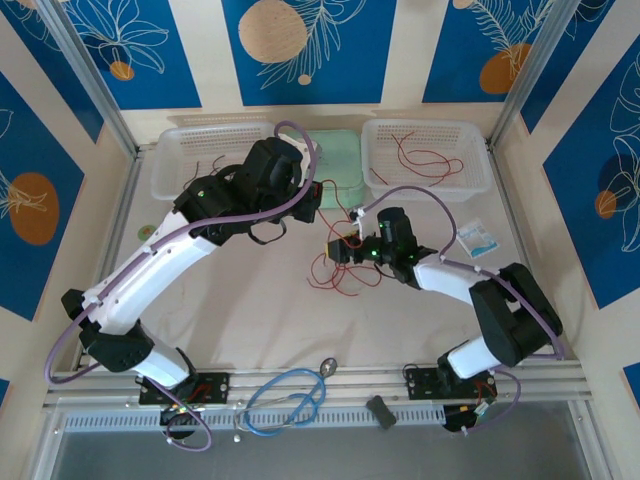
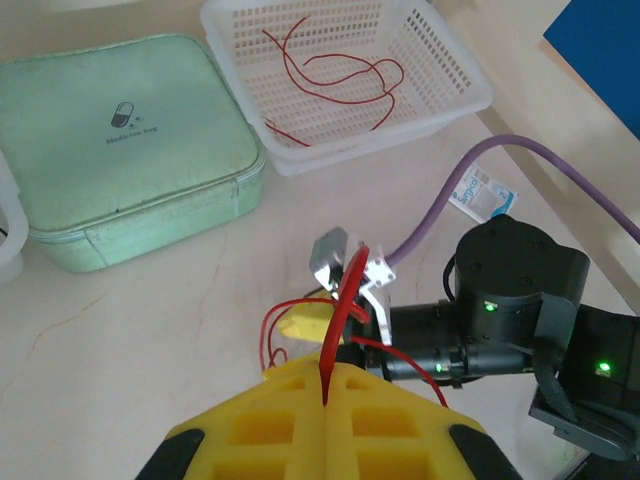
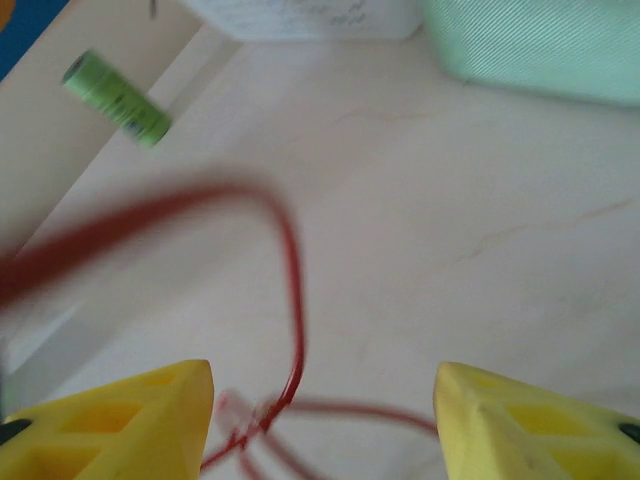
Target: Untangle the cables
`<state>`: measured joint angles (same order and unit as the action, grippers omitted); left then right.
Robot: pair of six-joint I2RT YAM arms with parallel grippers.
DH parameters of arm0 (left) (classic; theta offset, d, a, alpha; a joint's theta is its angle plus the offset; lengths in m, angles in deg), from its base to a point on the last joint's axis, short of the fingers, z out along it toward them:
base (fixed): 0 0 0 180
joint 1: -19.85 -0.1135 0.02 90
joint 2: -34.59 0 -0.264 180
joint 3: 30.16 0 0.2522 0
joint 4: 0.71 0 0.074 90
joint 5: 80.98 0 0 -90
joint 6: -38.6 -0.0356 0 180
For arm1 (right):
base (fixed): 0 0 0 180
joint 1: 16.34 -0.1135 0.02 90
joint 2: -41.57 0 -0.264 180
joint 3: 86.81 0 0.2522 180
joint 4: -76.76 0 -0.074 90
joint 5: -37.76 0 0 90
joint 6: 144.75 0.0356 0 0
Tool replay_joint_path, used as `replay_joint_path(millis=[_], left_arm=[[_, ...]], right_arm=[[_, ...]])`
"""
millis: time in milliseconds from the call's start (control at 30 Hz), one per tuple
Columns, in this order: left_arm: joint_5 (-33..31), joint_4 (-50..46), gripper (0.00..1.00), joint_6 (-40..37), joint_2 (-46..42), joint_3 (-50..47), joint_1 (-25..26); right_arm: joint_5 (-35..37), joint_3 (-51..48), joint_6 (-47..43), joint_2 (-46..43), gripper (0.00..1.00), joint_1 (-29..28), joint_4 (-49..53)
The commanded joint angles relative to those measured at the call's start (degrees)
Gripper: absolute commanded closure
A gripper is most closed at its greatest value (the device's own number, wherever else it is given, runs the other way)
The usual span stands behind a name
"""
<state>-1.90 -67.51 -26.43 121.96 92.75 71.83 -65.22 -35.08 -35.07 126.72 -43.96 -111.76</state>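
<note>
Jaws on the left arm (image 1: 160,260) are pressed together and clamped on one red cable (image 2: 338,320). The strand runs down from the pinch line toward the tip of the right arm (image 1: 450,280). Jaws on the right arm stand apart and grip nothing. In the right wrist view a red loop (image 3: 292,280) hangs in the gap between them. Its nearer part is blurred, so I cannot tell whether it brushes either jaw.

The left tip is much higher than the right one, which is over the tangle (image 1: 335,272), a loose heap of red strands at the middle of the worktop (image 1: 250,330). I cannot make out a black strand in it.

At the far edge, a basket (image 1: 425,128) toward the far-right corner holds loose red cables. A green case (image 2: 130,180) sits just beside it.

Step in hand, as I judge it: singling one red strand out of the heap, with the left side as the holding side.

Next move, as I judge it:
1. Centre the right jaws on the loop and close on that strand alone.
2. Draw the two arms apart slowly.
3. Watch for other strands lifting with it.
</note>
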Motion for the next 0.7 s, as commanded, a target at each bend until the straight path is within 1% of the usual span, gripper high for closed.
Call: replay_joint_path(millis=[0,100,200,267,367,433,533,667], left_arm=[[0.70,0.83,1.00,-0.26,-2.16,-0.07,0.31],[0.46,0.81,1.00,-0.27,-2.71,-0.31,0.36],[0.37,0.66,1.00,-0.27,-3.26,-0.51,0.36],[0.22,0.50,1.00,-0.27,-3.60,-0.51,0.31],[-0.51,-0.58,1.00,-0.36,-4.67,-0.27,0.31],[-1.96,-2.06,1.00,-0.60,-5.96,-0.01,0.41],[-6.44,-4.76,1.00,-1.14,-8.42,0.19,0.32],[-11.69,-6.98,1.00,-1.75,-11.67,-0.06,0.35]], right_arm=[[7.97,1.75,2.76,0.87,0.40,-0.33,-5.77],[7.41,3.04,2.93,2.48,0.41,-0.33,-5.82],[7.75,4.82,3.10,4.50,0.46,-0.77,-4.36],[9.37,5.73,3.47,5.19,0.53,-0.71,-2.81],[13.08,7.14,2.86,4.96,0.69,0.00,1.51],[14.91,8.37,0.83,4.24,0.74,1.07,5.73],[16.49,8.69,-2.14,1.93,0.75,3.11,9.95],[14.92,7.37,-4.30,-1.29,0.75,6.10,12.01]])
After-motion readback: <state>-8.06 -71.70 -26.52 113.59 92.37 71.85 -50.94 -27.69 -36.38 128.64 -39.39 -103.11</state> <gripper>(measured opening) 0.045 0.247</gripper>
